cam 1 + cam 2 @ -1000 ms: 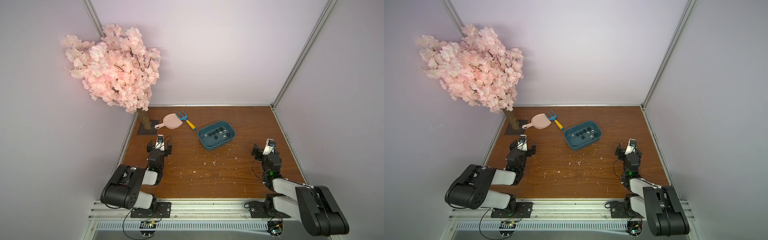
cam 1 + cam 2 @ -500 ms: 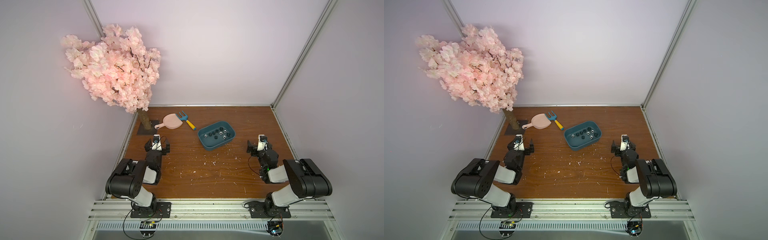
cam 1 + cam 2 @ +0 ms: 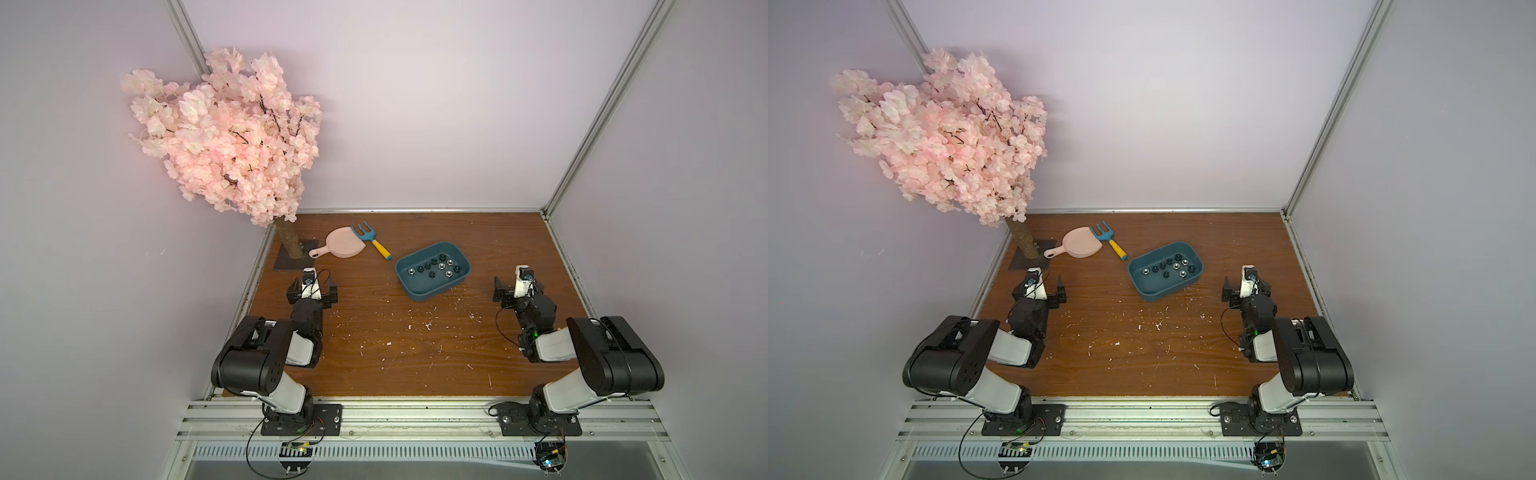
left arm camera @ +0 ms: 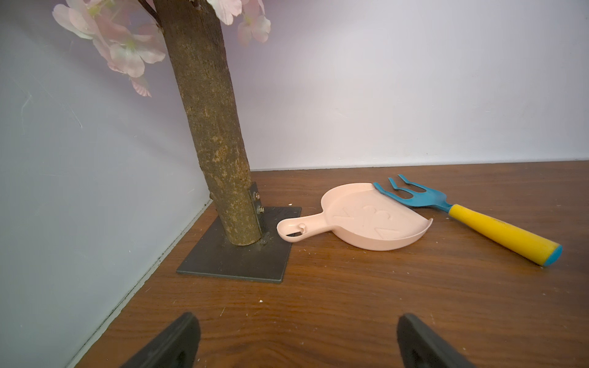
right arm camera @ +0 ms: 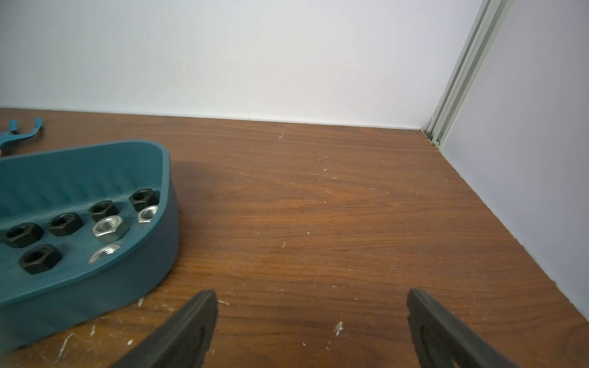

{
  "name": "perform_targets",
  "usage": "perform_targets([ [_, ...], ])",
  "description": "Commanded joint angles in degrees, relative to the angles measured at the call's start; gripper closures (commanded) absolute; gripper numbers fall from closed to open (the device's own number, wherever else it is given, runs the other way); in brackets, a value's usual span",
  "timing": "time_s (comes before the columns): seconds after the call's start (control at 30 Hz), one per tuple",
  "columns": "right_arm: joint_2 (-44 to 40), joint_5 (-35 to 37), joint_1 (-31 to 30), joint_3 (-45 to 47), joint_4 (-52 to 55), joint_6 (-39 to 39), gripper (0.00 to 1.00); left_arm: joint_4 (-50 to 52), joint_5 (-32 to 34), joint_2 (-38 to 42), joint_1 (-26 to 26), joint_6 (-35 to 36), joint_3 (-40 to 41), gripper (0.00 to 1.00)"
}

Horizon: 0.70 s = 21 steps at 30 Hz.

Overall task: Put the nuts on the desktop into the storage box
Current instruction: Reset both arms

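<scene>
- left pincer [image 3: 312, 293] [image 3: 1040, 291] is hanging low over the bench [image 3: 415, 353] [image 3: 1142, 353] on the robot's left side, released, jaws standing wide apart and gripping nothing
- in the left wrist view only bare wood of the bench [image 4: 382, 302] is showing between the jaws of the left pincer [image 4: 299, 325]
- right pincer [image 3: 517, 291] [image 3: 1246, 291] is hanging low on the robot's right side, also released, jaws spread wide, holding nothing; the same is showing in the right wrist view [image 5: 312, 298]
- dark teal storage box [image 3: 428, 293] [image 3: 1163, 293] [image 5: 143, 280] is sitting on the bench between the two arms, nearer the right pincer, turned at a slant to the bench edges
- hex nuts [image 3: 441, 265] [image 3: 1176, 264] [image 5: 110, 227] are lying inside the storage box on its floor, black and silver mixed; the right wrist view is showing five black and three silver, with the box cut off by the frame edge
- white flecks [image 3: 428, 326] are dotting the bench in front of the storage box
- pink dustpan [image 3: 345, 245] [image 4: 376, 220] is lying toward the back left; blue garden fork [image 3: 374, 243] [image 4: 497, 235] with a yellow handle is touching its rim
- artificial cherry blossom tree [image 3: 228, 145] [image 4: 210, 127] is standing in the back left corner on a dark base plate [image 4: 236, 258], with the dustpan handle just beside it
</scene>
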State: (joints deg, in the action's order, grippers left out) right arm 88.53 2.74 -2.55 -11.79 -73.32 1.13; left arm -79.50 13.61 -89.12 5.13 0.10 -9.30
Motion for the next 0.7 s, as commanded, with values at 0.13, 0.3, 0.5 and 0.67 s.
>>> perform_targets([
  [0.13, -0.11, 1.1, -0.08, -0.75, -2.09, -0.11, 0.01, -0.2, 0.9, -0.18, -0.74, -0.6, -0.73, 0.0],
  [0.3, -0.11, 1.05, -0.11, -0.72, -2.05, -0.14, 0.01, -0.27, 0.9, -0.18, -0.73, -0.64, -0.71, 0.0],
  [0.5, -0.11, 1.09, -0.08, -0.73, -2.09, -0.16, 0.01, -0.21, 0.89, -0.32, -0.73, -0.56, -0.85, 0.0],
  [0.67, -0.16, 1.05, -0.11, -0.77, -2.09, -0.11, 0.01, 1.44, -0.19, -0.29, -1.62, -1.37, -1.55, 0.0],
])
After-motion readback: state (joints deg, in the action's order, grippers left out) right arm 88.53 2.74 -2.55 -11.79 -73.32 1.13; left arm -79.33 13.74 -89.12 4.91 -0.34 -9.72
